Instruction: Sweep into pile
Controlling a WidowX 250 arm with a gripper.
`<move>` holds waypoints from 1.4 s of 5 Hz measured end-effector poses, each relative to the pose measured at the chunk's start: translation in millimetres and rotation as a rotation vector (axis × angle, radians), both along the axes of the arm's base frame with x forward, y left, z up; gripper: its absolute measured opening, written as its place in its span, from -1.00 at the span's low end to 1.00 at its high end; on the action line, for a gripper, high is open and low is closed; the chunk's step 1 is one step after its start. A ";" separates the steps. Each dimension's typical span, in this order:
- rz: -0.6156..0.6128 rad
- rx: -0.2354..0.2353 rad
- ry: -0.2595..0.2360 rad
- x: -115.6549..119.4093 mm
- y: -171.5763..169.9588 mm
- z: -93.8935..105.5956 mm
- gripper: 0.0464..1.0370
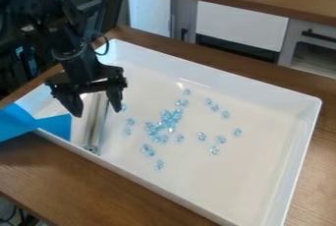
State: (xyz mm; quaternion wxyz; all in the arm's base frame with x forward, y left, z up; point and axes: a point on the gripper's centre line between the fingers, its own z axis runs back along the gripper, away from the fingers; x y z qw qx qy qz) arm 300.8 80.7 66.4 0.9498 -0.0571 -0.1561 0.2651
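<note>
Over the white tray [272, 185], jaws spread wide near scattered blue beads [164, 124].

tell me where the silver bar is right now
In the camera view, the silver bar is in the left part of the white tray, below the gripper, between the blue sheet and the pale blue beads.

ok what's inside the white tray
The white tray holds pale blue pieces, some bunched, others scattered, plus a long metallic strip. Anything beneath the blue item at its corner, or behind the gripper, is covered.
</note>
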 end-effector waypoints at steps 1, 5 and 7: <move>0.009 0.017 0.007 1.9 1.4 -5.4 0.93; 0.051 0.138 0.108 0.6 1.6 -25.6 -0.31; 0.051 0.105 0.098 10.5 -20.2 -19.8 -0.34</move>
